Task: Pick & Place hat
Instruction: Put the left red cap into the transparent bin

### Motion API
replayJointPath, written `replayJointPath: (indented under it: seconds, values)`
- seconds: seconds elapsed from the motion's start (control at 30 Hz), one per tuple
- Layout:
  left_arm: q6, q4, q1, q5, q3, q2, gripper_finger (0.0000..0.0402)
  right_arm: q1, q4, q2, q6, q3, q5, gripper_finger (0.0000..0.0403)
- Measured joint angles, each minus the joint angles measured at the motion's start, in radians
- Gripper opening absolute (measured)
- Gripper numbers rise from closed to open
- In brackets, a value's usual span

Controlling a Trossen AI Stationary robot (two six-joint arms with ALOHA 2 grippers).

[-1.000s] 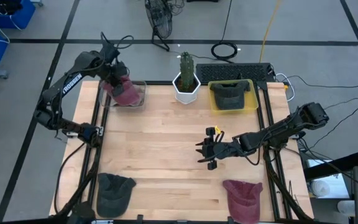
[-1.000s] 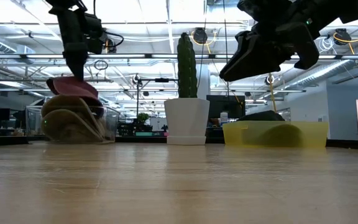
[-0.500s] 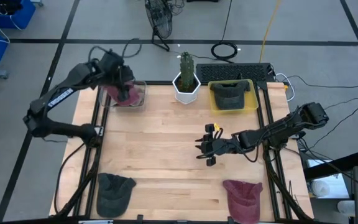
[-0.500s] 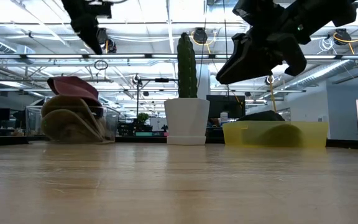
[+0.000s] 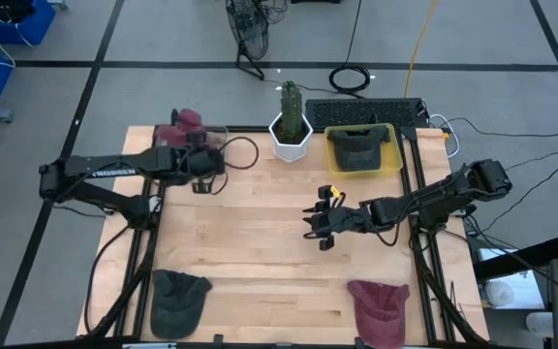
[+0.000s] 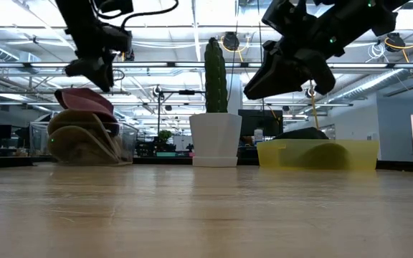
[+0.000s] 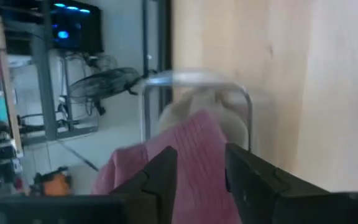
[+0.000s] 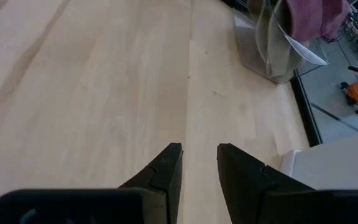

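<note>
Far-left corner: a maroon hat is lying in the clear bin, riding high on paler hats below; it is showing soft, knitted and slumped in the left wrist view. The left gripper is hovering just beside the bin, over bare table, fingers parted by a narrow gap and pinching nothing. Judging this drop as made; next call is a reach to the near edge, where a dark hat is waiting at the left corner and another maroon hat at the right. Centre back: cactus pot, then a yellow tray holding a dark hat. The right gripper is hanging mid-table, fingers slightly apart, empty
</note>
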Motion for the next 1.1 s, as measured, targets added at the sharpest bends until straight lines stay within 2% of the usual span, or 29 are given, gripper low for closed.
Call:
replayJointPath:
  seconds: [0.17,0.37,0.5,0.7,0.97,1.1]
  values:
    - [-0.131,0.016,-0.019,0.025,-0.02,0.037,0.021,-0.028,0.021,0.0,0.001,0.0,-0.042,0.0089]
    - [-0.104,0.03,-0.042,-0.048,-0.067,0.076,0.0303,-0.035,0.024,0.001,0.032,0.0,-0.103,0.0089]
    - [-0.089,0.077,-0.042,-0.098,-0.081,0.089,0.0333,-0.032,0.012,0.001,0.038,0.0,-0.103,0.0089]
    - [-0.041,0.163,-0.031,-0.091,-0.137,0.111,0.0324,-0.032,0.008,0.001,0.056,0.0,-0.104,0.0089]
    - [-0.029,0.188,-0.02,-0.172,-0.173,0.116,0.0282,-0.032,0.006,0.001,0.059,0.0,-0.103,0.0089]
    - [-0.029,0.198,-0.02,-0.174,-0.173,0.118,0.0257,-0.032,0.006,0.001,0.061,0.0,-0.103,0.0089]
